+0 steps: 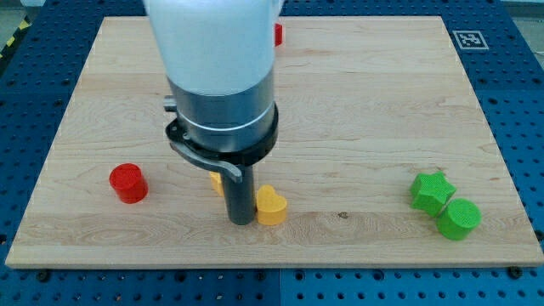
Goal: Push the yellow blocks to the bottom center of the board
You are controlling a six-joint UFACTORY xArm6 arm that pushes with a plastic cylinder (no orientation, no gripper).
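Note:
A yellow heart-shaped block (272,206) lies near the bottom centre of the wooden board (365,110). My tip (240,221) stands just to the left of it, touching or nearly touching it. A second yellow block (217,182) shows only as a small sliver to the left of the rod, mostly hidden behind it; its shape cannot be made out.
A red cylinder (128,183) sits at the view's lower left. A green star (432,190) and a green cylinder (459,218) sit together at the lower right. A red block (278,34) peeks out behind the arm at the top. The arm's body hides the board's upper middle.

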